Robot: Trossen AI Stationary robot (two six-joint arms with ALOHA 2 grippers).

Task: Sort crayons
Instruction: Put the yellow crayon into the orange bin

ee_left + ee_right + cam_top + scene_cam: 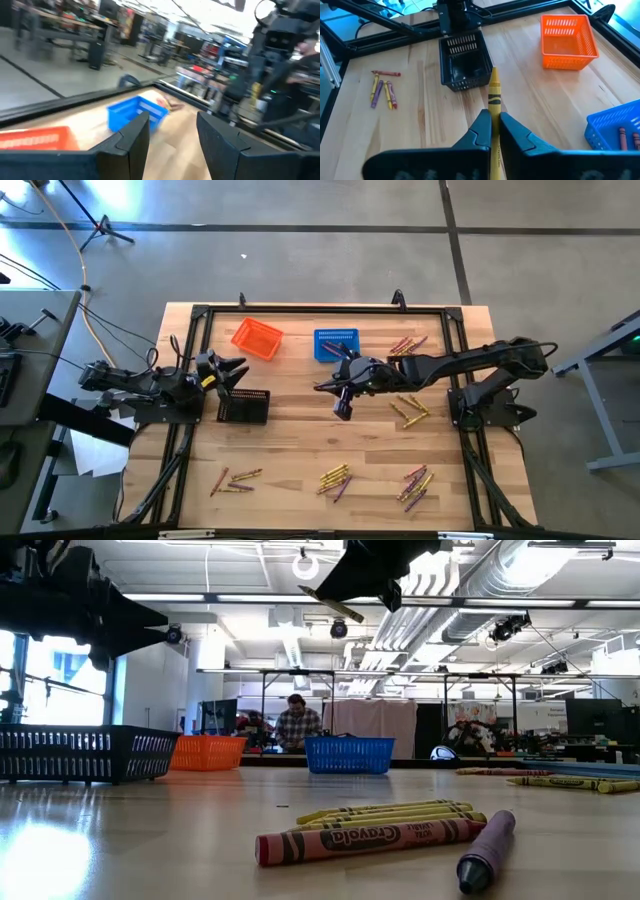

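The right gripper [494, 131] is closed on a yellow crayon [494, 95], pinched near its lower half so that most of the stick projects forward, unsupported. In the high view this gripper [343, 392] hangs over open table beside the blue basket [336, 342], well apart from the black basket [245, 405]. The left gripper [232, 370] waits above the black basket with its fingers [131, 137] spread and nothing between them.

Hazards, as judged:
- The hold is narrow and off-centre — the crayon could pivot or slip out during travel and roll on the wood.
- The blue basket already holds reddish crayons [622, 134]; a drop there would missort the yellow one.
- The orange basket [568, 34] stands near the black basket, so a loose release could land in the wrong bin or on a rim.
- The left gripper sits over the black basket — if that is the destination, the arms could collide.

Loose crayon clusters [335, 478] remain on the table, far from the black basket.
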